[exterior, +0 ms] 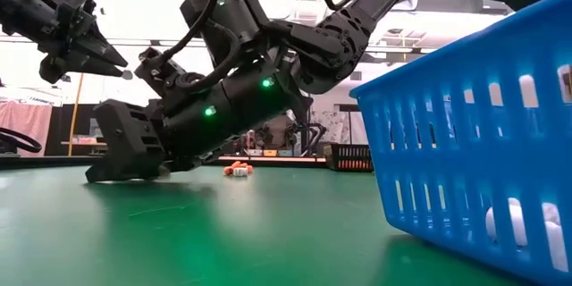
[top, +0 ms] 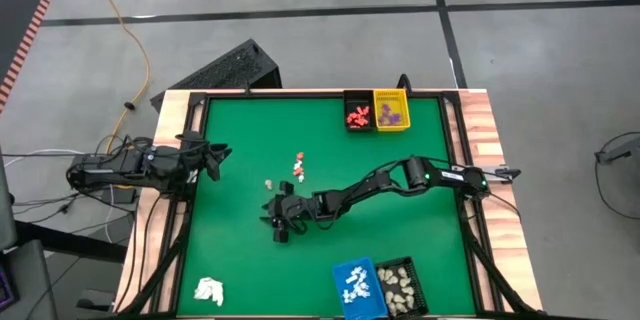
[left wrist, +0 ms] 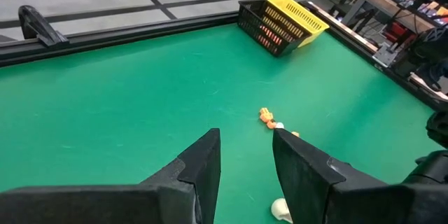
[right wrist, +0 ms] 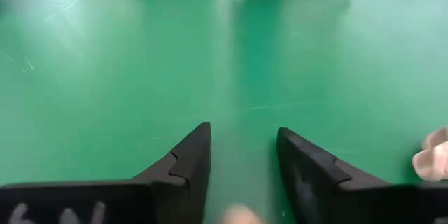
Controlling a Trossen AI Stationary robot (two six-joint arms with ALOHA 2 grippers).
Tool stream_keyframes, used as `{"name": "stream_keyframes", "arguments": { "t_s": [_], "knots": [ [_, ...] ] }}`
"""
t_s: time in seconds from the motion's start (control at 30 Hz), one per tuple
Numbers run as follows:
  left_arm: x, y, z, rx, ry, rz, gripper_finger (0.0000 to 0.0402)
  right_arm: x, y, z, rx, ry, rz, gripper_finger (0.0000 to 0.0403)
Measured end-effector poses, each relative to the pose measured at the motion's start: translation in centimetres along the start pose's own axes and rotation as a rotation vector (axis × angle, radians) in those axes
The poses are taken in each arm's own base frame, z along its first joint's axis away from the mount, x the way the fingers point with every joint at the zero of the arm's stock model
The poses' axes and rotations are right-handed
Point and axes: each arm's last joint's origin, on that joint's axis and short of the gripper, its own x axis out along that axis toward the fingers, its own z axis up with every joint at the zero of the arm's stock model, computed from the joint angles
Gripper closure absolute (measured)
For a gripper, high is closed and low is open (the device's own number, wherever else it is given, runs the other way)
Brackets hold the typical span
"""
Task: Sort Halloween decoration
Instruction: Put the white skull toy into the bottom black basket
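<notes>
Loose Halloween decoration pieces lie mid-table: a small orange and white cluster [top: 298, 166] [left wrist: 269, 119] and a cream piece [top: 270, 184] [right wrist: 434, 157]. My right gripper [top: 276, 222] [right wrist: 243, 129] reaches in from the table's right. It is low over the green mat just near of the cream piece, and its fingers are open. A pale blurred bit [right wrist: 238, 215] shows far back between its fingers. My left gripper [top: 215, 155] [left wrist: 245, 136] waits open above the table's left edge. My right gripper has a pale blurred bit [right wrist: 238, 215] between its fingers, far back. I cannot tell whether the fingers touch it. My left gripper touches nothing.
At the far edge a black basket [top: 357, 116] holds red pieces and a yellow basket [top: 392, 112] holds purple ones. At the near edge stand a blue basket [top: 356, 288] [exterior: 483, 143] with white pieces and a black basket [top: 400, 282] with cream ones. A white lump [top: 209, 290] lies near left.
</notes>
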Motion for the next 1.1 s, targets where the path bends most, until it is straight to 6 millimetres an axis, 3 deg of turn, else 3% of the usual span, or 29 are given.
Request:
{"name": "stream_keyframes", "arguments": {
  "t_s": [0.47, 0.77, 1.1],
  "knots": [
    [0.0, 0.0, 0.0, -0.001, -0.011, 0.014, 0.0281, 0.0, -0.1, -0.2, -0.002, 0.013, -0.012, 0.0392],
    [0.0, 0.0, 0.0, -0.003, -0.010, 0.013, 0.0281, -1.1, 0.0, 1.6, -0.034, -0.002, -0.001, 0.0402],
    [0.0, 0.0, 0.0, -0.003, -0.010, 0.014, 0.0281, -4.6, 0.0, 7.2, -0.101, -0.114, 0.010, 0.0403]
  ]
}}
